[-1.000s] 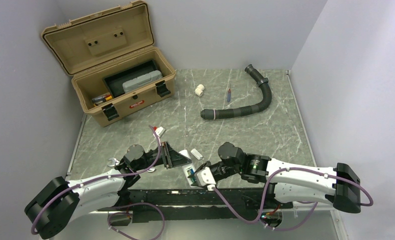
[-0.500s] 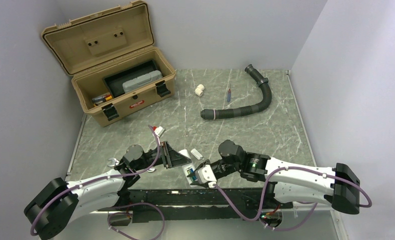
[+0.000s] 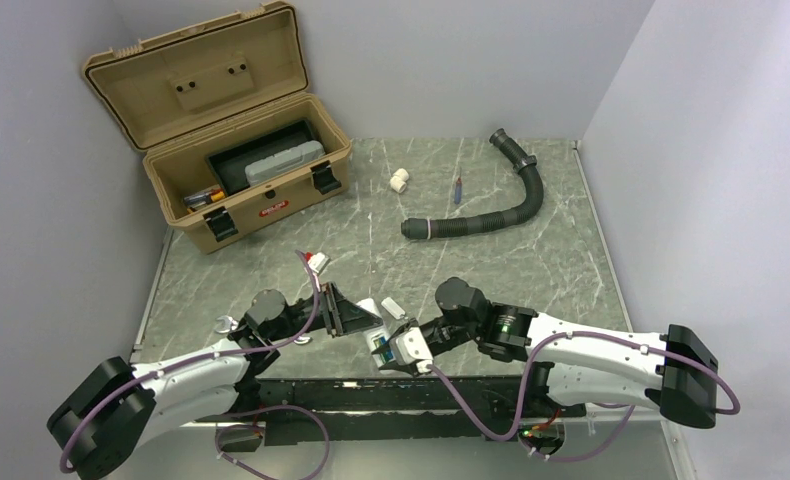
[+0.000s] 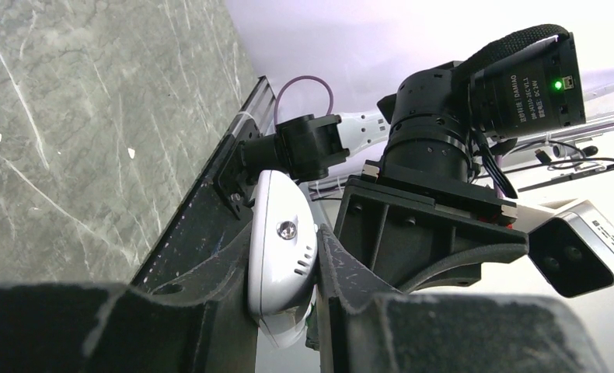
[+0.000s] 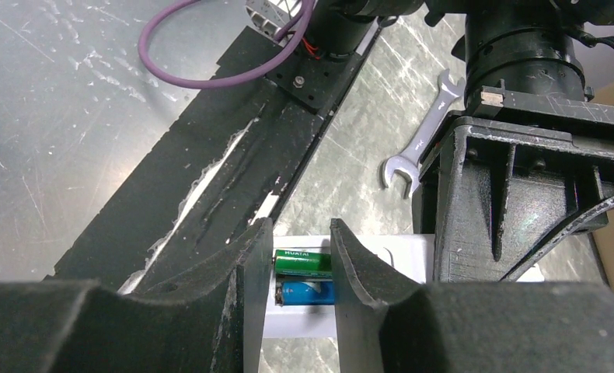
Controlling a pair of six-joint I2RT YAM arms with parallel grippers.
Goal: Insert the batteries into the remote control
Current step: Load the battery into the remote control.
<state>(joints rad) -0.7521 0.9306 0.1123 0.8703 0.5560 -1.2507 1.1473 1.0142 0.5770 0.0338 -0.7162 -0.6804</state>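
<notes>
Your left gripper [image 3: 359, 322] is clamped tight on the remote [image 4: 282, 249] and holds it by 1 end at the near edge of the table [image 3: 531, 250], between the 2 arms. The remote's open bay faces up. 2 batteries lie side by side in it, the green battery [image 5: 304, 261] and the blue battery [image 5: 310, 293].

Your right gripper [image 5: 298, 237] hangs directly over that bay, jaws a narrow gap apart with nothing gripped. The batteries show through the gap, but you cannot tell whether the fingers touch them.

A wrench [image 5: 416, 148] lies beside your left wrist. A small white cover [image 3: 393, 307] sits just behind the grippers.

Farther back lie a black hose [image 3: 491, 215], a white fitting [image 3: 399, 180] and a slim stick [image 3: 458, 189]. An open tan toolbox [image 3: 241, 170] stands at the far left.
</notes>
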